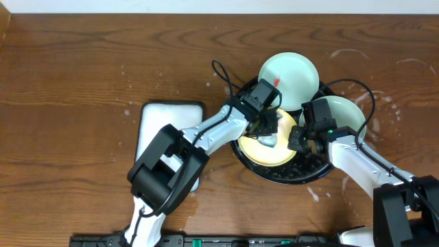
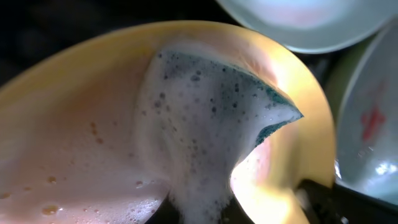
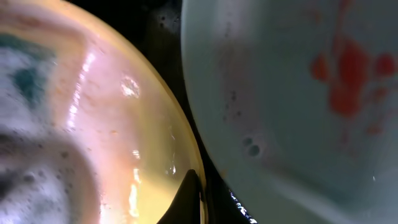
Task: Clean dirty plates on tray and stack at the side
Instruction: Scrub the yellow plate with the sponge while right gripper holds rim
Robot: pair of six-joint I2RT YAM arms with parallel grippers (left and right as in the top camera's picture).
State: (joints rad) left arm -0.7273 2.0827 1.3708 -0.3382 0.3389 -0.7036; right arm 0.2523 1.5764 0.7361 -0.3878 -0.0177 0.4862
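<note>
Sponge (image 2: 205, 124) down on the yellow plate (image 1: 257, 155)!
The left gripper (image 1: 266, 130) pinches the sponge over its middle; the right gripper (image 1: 296, 140) clamps its right rim.

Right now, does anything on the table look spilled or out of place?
Yes. Whitish soap streaks lie on the tabletop right of the tray, outside it. The far mint plate, with a red smear, and the right mint plate overhang the tray's rim instead of lying flat inside.
</note>
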